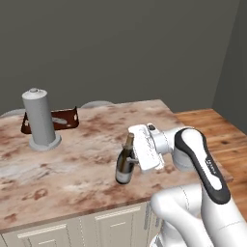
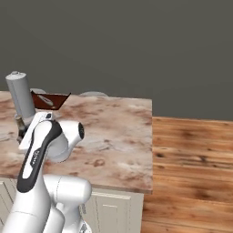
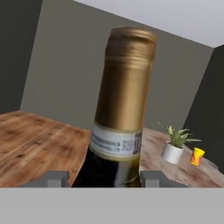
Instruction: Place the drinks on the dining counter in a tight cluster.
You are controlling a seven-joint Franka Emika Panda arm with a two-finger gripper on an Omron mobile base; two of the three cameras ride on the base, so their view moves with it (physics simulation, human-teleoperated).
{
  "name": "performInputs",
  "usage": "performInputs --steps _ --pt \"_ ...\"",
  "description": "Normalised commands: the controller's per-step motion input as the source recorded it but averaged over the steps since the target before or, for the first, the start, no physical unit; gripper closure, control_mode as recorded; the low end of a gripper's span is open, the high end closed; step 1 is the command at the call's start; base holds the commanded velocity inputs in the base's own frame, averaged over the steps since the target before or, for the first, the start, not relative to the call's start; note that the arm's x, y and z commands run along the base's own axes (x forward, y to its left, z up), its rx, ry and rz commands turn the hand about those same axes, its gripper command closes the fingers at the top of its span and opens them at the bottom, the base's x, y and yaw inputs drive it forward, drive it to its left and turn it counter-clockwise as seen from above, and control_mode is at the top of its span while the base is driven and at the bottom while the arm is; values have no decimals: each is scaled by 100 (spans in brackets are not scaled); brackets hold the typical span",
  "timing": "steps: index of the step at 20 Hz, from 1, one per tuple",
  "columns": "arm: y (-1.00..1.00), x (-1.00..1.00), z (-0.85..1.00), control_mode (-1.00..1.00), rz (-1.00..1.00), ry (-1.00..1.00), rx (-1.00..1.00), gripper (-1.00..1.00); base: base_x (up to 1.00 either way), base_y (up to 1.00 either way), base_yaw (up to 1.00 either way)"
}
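The slim dark wine bottle (image 1: 125,166) with a gold-foil neck leans slightly at the near right part of the beige marble dining counter (image 1: 67,164), its base at the surface. My gripper (image 1: 132,161) is shut on the bottle's body from the right. In the hand view the bottle (image 3: 122,109) rises between my fingertips (image 3: 57,178). A sliver of the bottle (image 2: 20,129) peeks out from behind my arm in the right base view. Far off stands a small yellow-amber bottle (image 3: 197,156). The water bottle is out of view.
A tall grey cylinder (image 1: 39,120) on a round base and a dark red-brown holder (image 1: 52,120) stand at the counter's far left. A potted plant (image 3: 176,146) sits beside the yellow bottle. The counter's right edge (image 2: 151,145) drops to wooden floor (image 2: 191,173).
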Motion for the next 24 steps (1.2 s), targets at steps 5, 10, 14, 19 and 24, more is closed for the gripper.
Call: performInputs --steps 5,10,14,19,24 --pt "0 0 0 100 0 0 0 100 12 0 1" --pt "-3 38 -14 -100 0 3 0 100 6 0 1" --pt "-10 45 -23 -100 5 0 0 100 0 0 0" --pt "-6 45 -32 -100 9 0 -1 100 0 0 0" --pt "5 47 -40 -100 14 3 -5 100 0 0 0"
